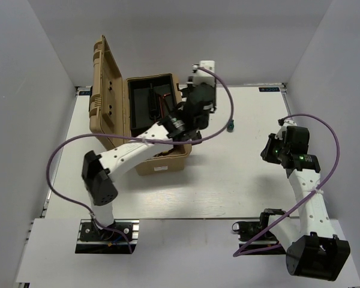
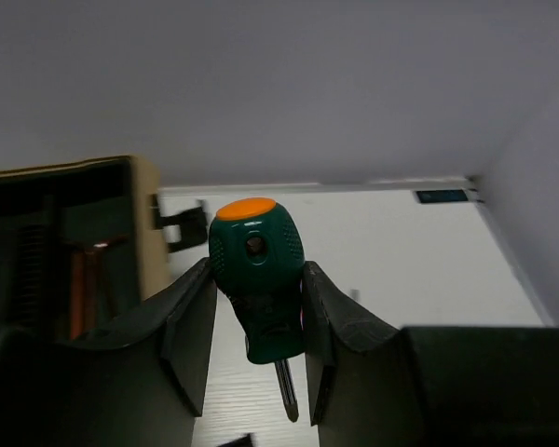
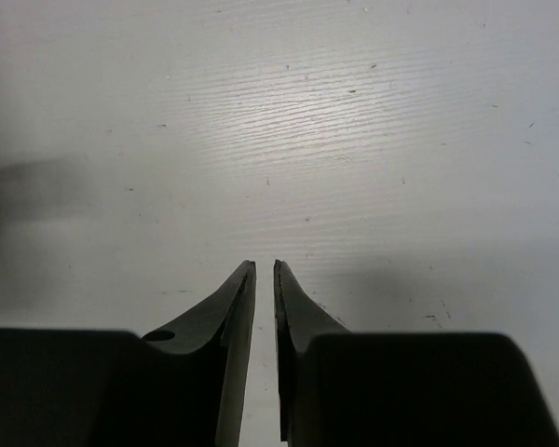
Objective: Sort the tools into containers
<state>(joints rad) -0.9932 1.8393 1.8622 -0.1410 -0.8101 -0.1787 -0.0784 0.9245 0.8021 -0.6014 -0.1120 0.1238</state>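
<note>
The left gripper [image 2: 257, 270] is pinching 1 green screwdriver [image 2: 258, 317], tan case [image 2: 142, 219] lying to its left. The right gripper [image 3: 265, 272] is hovering above the table [image 3: 307, 140], fingers nearly pressed together.

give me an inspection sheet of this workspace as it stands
surface: white table, faint scuff marks
job's things: green screwdriver in the left gripper, beside the open tan toolbox; second small green tool on the table right of the box; orange item inside the box, partly hidden
clutter: nothing seen
grippers: left gripper shut on the green screwdriver; right gripper shut, empty, over bare table
cables: left purple cable and right purple cable loop off the arms
surroundings: white walls on three sides
</note>
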